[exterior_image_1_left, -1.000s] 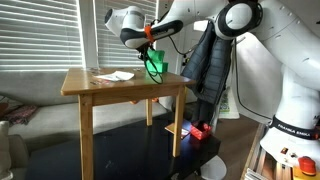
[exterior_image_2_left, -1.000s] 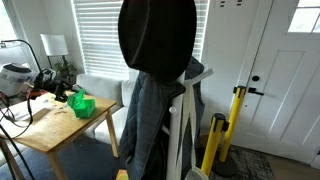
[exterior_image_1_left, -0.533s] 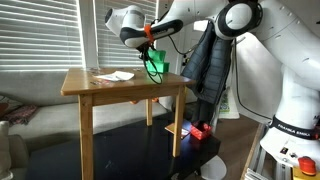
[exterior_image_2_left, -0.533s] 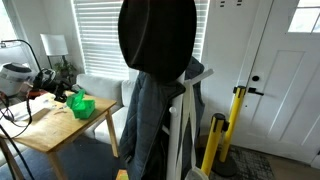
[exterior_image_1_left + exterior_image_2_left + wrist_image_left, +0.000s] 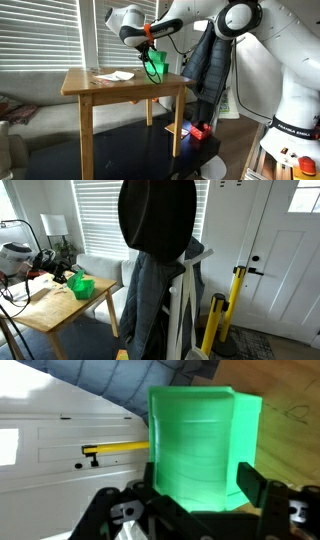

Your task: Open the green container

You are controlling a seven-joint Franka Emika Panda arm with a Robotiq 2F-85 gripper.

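Observation:
The green container is a small bright green box on the wooden table, near its edge. It also shows in an exterior view and fills the wrist view. My gripper meets it from the side. In the wrist view the two black fingers sit against the container's left and right sides, opening. The container's top shows in the wrist view. In an exterior view the gripper sits just beside the container.
White papers lie on the table to the left of the container. A dark coat on a stand hangs close beside the table. A yellow post stands by the door. Window blinds are behind the table. Red items lie on the floor.

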